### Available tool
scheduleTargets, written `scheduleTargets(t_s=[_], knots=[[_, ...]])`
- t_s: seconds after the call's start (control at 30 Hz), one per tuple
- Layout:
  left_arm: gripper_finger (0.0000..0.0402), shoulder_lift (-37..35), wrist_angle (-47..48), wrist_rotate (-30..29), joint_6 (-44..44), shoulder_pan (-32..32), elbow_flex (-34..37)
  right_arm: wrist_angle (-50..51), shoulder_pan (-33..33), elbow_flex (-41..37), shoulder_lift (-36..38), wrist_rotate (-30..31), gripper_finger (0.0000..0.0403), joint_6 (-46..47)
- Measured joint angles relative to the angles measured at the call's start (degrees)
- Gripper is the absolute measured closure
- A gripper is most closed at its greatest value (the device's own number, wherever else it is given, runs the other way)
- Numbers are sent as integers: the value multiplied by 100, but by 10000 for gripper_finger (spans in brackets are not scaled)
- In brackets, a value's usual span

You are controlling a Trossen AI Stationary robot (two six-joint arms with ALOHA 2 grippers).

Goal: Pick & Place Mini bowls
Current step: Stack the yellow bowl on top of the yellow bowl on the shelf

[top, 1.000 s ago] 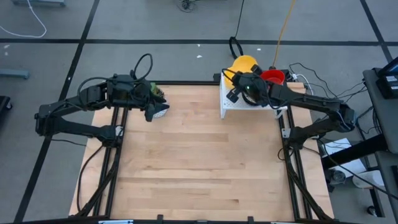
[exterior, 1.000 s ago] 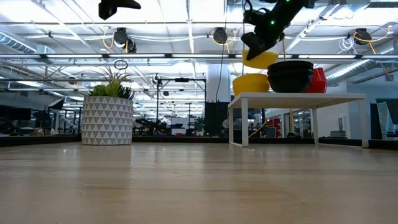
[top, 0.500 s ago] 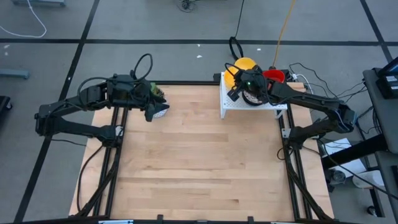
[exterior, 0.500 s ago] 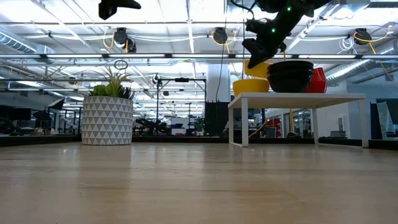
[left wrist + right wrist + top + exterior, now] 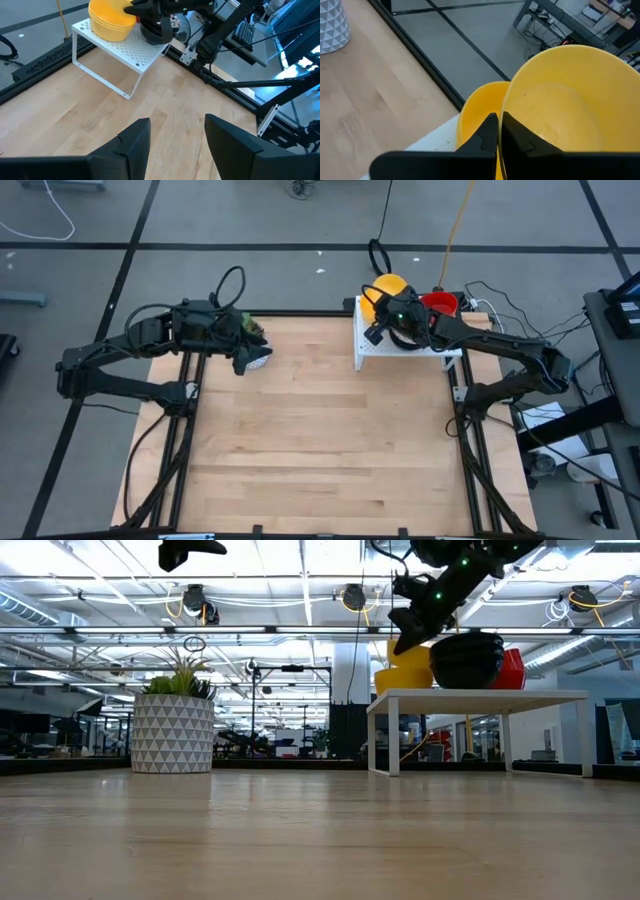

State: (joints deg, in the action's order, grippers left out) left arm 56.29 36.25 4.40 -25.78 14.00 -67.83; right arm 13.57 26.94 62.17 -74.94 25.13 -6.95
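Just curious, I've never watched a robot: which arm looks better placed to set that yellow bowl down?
The right: its gripper already pinches the glossy yellow bowl's rim above the yellow stack on the white rack. The left gripper hangs open near the plant pot.
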Motion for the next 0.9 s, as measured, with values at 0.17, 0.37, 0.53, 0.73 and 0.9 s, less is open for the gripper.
scheduleTargets(t_s=[0.17,0.37,0.53,0.73,0.9], knots=[[213,0,-2,0,0,0,0,-322,0,0,-71,-175,403,-194],[213,0,-1,-2,0,0,0,-626,94,-2,-431,-284,403,-326],[213,0,-2,-1,0,0,0,-685,140,-7,-701,-278,403,-485],[213,0,-2,0,0,0,0,-738,187,-2,-789,-275,403,-575],[213,0,-2,-1,0,1,-1,-751,215,-2,-789,-275,401,-576]])
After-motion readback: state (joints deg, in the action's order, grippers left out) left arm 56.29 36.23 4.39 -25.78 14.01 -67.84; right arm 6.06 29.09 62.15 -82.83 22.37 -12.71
